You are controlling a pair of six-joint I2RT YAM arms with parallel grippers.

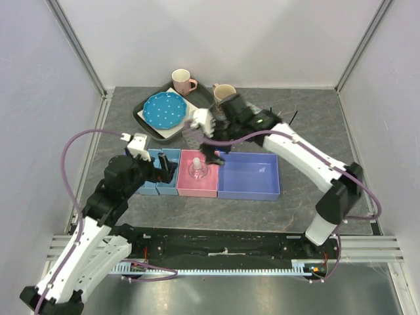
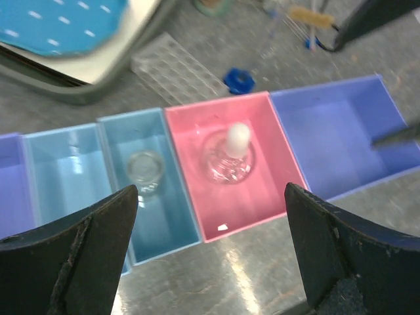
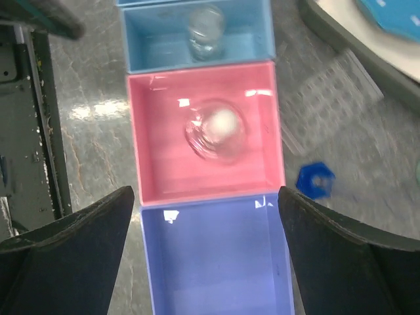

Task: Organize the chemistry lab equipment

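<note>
grey mottled worktop [image 1: 315,131] bears a row of bins touching side to side near its front edge. a clear flask [image 2: 228,154] with a white stopper stands upright in the pink bin [image 2: 246,203], apart from all four walls. a small clear jar [image 2: 144,172] stands in the light blue bin [image 2: 167,226] just left of it. the purple bin [image 2: 335,131] adjoins the pink one on the right. beyond the bins' far walls, a clear welled tray [image 2: 174,69] and a blue cap-like piece [image 2: 238,80] lie on the worktop, near each other but apart. the left pincer [image 2: 210,193] hangs spread wide over the light blue bins, pinching nothing. the right pincer [image 3: 205,193] is spread wide above the pink-purple seam, also pinching nothing. a dark tray [image 1: 140,118] with a blue dotted plate [image 1: 164,110] sits at the back. pale walls [image 1: 230,39] with metal corner posts close three sides.
</note>
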